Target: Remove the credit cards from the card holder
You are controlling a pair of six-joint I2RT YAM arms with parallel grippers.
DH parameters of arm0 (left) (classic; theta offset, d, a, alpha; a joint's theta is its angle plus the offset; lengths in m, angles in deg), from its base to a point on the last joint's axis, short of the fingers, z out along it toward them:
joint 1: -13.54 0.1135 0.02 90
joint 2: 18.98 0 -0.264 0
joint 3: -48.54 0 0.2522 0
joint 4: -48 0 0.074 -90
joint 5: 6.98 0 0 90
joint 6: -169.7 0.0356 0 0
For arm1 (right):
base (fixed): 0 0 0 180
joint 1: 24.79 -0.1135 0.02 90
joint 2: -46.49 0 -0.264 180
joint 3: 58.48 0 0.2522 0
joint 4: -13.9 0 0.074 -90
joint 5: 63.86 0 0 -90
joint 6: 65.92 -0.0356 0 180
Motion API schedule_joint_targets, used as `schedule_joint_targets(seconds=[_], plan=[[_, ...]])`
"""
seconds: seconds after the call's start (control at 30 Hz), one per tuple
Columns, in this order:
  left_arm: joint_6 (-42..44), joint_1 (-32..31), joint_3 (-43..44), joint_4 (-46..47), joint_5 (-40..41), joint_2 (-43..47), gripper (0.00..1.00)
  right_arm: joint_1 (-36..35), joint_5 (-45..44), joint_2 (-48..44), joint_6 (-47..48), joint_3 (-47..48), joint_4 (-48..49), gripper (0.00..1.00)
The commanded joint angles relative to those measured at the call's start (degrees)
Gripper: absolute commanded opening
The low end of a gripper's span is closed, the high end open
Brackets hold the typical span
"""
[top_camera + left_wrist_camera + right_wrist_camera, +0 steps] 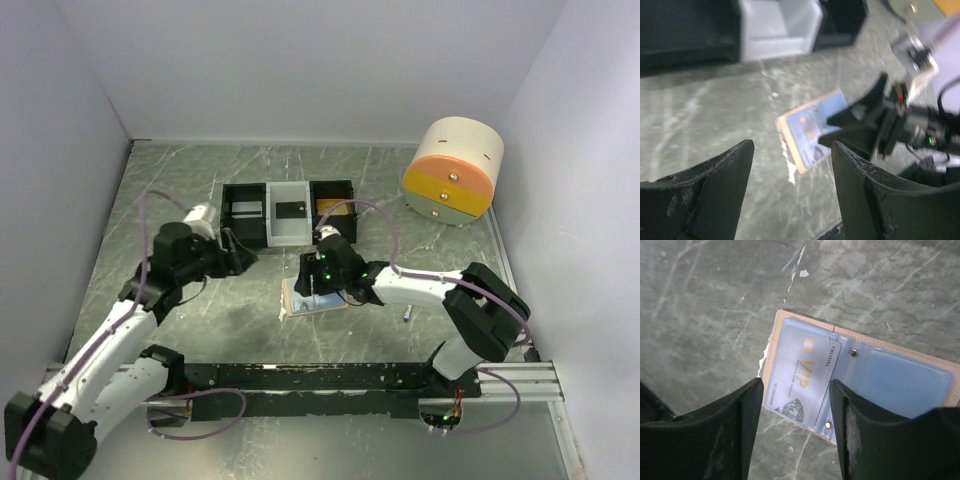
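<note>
The card holder [303,304] lies open and flat on the table, with a tan rim and a pale blue inside. In the right wrist view the holder [890,380] shows a silver VIP card [802,377] in its left pocket and snap studs along the centre. My right gripper [795,407] is open just above it, one finger on each side of the card; from above the gripper [316,284] covers the holder's far part. My left gripper [250,259] is open and empty, left of the holder. In its own view the left gripper [792,162] faces the holder [805,127].
A three-compartment black-and-white tray [288,236] stands behind the holder, with cards in its compartments. A round cream container [452,170] with orange, yellow and green drawers sits at the back right. A small blue-and-white piece [408,314] lies in front of the right arm.
</note>
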Motion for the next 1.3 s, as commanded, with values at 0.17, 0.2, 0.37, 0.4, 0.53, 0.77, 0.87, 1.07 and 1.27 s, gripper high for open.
schedule_joint_targets(seconds=[0.17,0.2,0.37,0.4,0.53,0.77,0.87,1.07,1.27], plan=[[-9.4,-19.3,-2.4,14.9,5.0,-14.6,0.59,8.5,20.9,-1.3,-8.4,-11.0,18.1,0.42],[-10.2,-20.3,-2.6,16.1,5.0,-16.4,0.55,8.7,21.1,-1.4,-8.7,-11.5,18.4,0.41],[-13.0,-24.5,-3.0,21.4,4.6,-24.8,0.52,9.3,21.2,-1.2,-8.8,-12.3,18.3,0.36],[-13.4,-25.3,-2.8,22.6,4.5,-26.2,0.51,9.6,21.2,-1.0,-9.0,-12.6,18.4,0.35],[-15.2,-27.2,-2.1,24.1,5.5,-30.9,0.45,11.0,21.2,0.2,-10.4,-13.8,19.7,0.32],[-15.0,-28.0,-1.8,24.5,9.0,-36.6,0.42,12.8,22.4,2.5,-11.5,-15.7,23.2,0.23],[-14.3,-28.4,-0.2,22.7,10.3,-40.3,0.35,13.1,21.7,3.6,-11.9,-15.8,23.2,0.21],[-15.0,-30.9,0.8,18.1,16.1,-41.9,0.22,13.6,21.1,3.7,-12.7,-17.1,23.7,0.18],[-14.5,-31.5,1.2,13.7,19.5,-41.0,0.2,14.7,22.7,4.1,-14.2,-17.9,26.1,0.15]])
